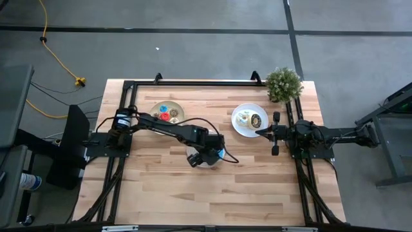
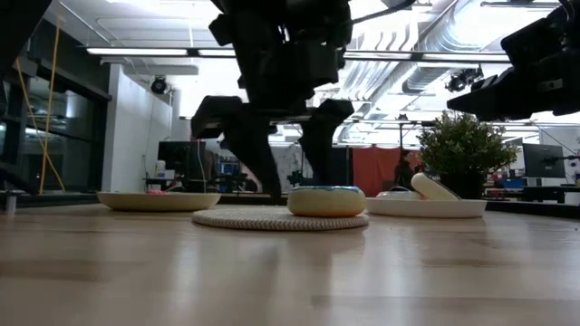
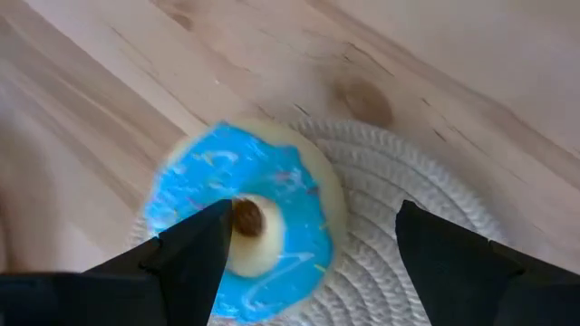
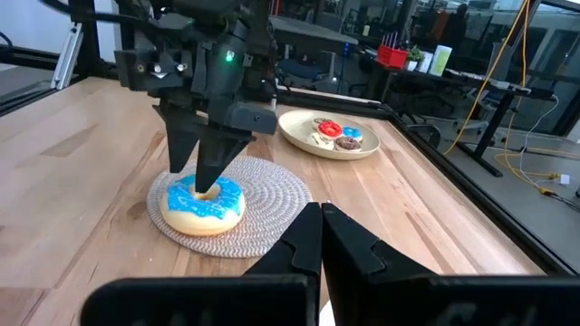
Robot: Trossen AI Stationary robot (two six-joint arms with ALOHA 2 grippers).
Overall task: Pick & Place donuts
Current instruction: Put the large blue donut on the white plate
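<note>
A blue-iced donut (image 3: 272, 208) lies flat on a round woven mat (image 3: 399, 181) in the middle of the table. My left gripper (image 3: 315, 220) is open and points steeply down over it. One fingertip (image 3: 213, 231) is at the donut's hole; the other (image 3: 417, 231) is over the mat outside the ring. More donuts (image 4: 331, 131) lie on a tan plate (image 1: 154, 111) at the far left, and two lie on a white plate (image 1: 239, 129). My right gripper (image 4: 319, 222) is shut, empty and level beside the white plate. My left gripper comes at the blue donut from above, its fingers on either side of one part of the ring. One fingertip (image 4: 207, 186) reaches down at the hole. Whether it touches the donut, I cannot tell. The donut rests flat on the mat.
A potted plant (image 1: 283, 84) stands at the far right corner, behind the white plate. A black frame (image 1: 193, 82) runs along the table's far edge and both sides. The near half of the wooden table (image 1: 212, 200) is bare.
</note>
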